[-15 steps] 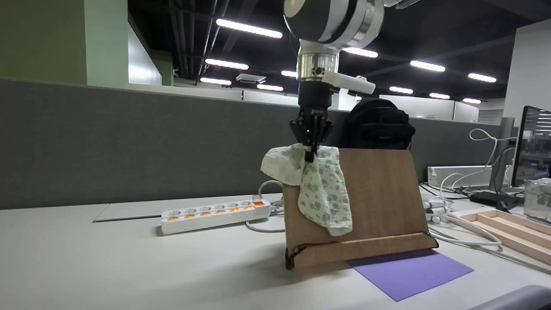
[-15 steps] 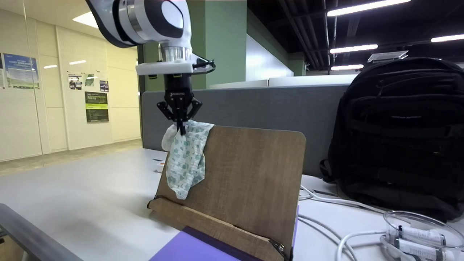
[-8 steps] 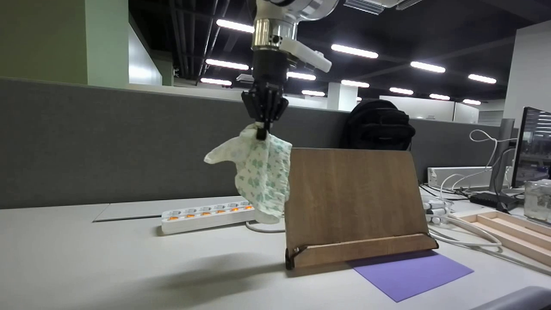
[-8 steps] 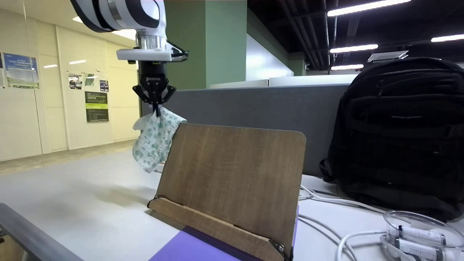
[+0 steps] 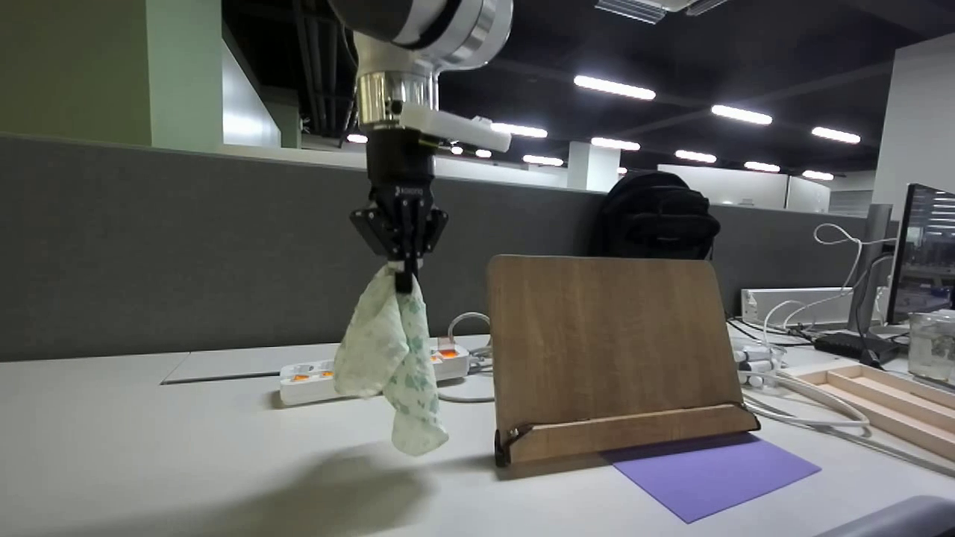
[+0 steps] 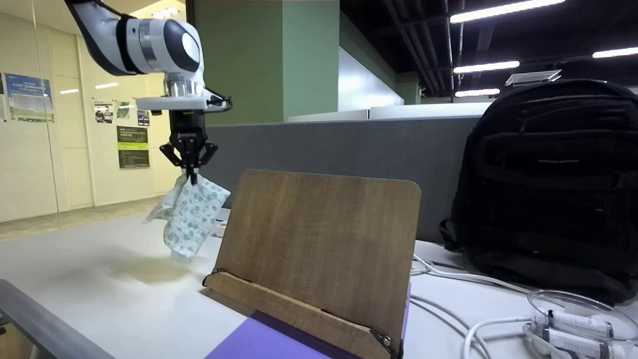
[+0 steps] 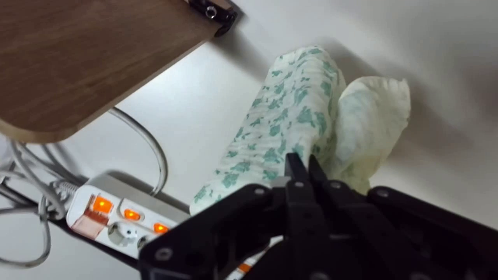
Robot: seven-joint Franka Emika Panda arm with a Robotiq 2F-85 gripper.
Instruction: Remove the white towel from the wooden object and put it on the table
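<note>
My gripper point(image 5: 406, 280) pinches the white towel point(image 5: 389, 358) over the table point(image 5: 171, 440), clear of the wooden stand point(image 5: 612, 339) (so removal, I judge, is done); setting it down and letting go remain.

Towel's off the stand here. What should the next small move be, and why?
Probably lower the gripper a little toward the table, without opening it. The towel hangs pinched in its grip, off the stand, and its lower end seems not to touch the table yet, so opening now would likely let it fall.
</note>
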